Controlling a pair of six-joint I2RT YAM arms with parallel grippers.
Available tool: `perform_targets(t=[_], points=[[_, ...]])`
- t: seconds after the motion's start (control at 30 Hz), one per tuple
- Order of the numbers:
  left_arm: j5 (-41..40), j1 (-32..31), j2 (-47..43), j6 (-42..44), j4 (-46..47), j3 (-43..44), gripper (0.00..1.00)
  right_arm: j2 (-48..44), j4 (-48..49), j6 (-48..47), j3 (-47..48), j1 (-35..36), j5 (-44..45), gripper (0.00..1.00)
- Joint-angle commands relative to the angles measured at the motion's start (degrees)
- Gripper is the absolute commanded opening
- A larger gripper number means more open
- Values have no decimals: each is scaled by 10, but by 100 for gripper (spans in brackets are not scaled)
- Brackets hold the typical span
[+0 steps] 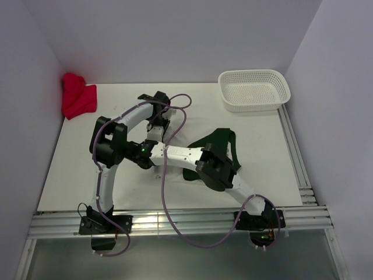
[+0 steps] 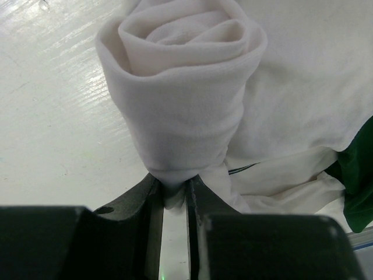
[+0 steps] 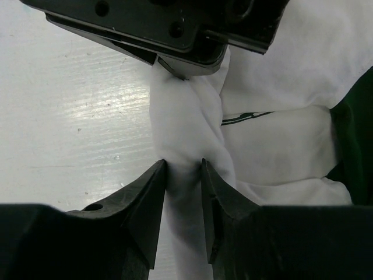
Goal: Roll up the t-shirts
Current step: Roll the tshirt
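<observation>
The left gripper (image 2: 173,195) is clamped on one end of the off-white cloth t-shirt (image 2: 180,87), which is wound there into a tight spiral roll. The right gripper (image 3: 183,172) pinches a twisted section of the same garment just beside the left gripper, near the middle of the flat white table (image 1: 70,175). The unrolled remainder lies on the table against the dark green cloth t-shirt (image 1: 217,139); a white perforated plastic basket (image 1: 254,90) stands at the far right corner and a crumpled red cloth (image 1: 77,96) lies at the far left corner.
</observation>
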Motion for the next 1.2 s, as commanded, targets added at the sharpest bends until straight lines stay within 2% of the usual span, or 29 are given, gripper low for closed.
perform_targets(t=[0.0,0.17,0.27,0.37,0.4,0.43,0.6,0.87,1.17], points=[[-25,-2,17,11,-14,19,22,-2,-31,18,-1,-2,10,37],[-20,-3,21,17,-15,32,33,-16,-16,24,-29,-4,1,33],[-12,-1,21,20,-19,41,39,-43,29,26,-74,-5,-11,28],[7,3,16,20,-26,62,51,-101,135,22,-169,-11,-33,24],[14,5,14,20,-26,62,51,-115,160,22,-191,-12,-40,24],[18,7,9,41,-28,71,57,-129,187,18,-214,-17,-50,24],[66,23,-8,54,-43,100,69,-213,374,23,-367,-38,-116,23],[170,74,-39,80,-50,89,72,-290,678,94,-590,-88,-229,20],[306,104,-44,82,21,-17,73,-268,896,210,-735,-120,-296,20]])
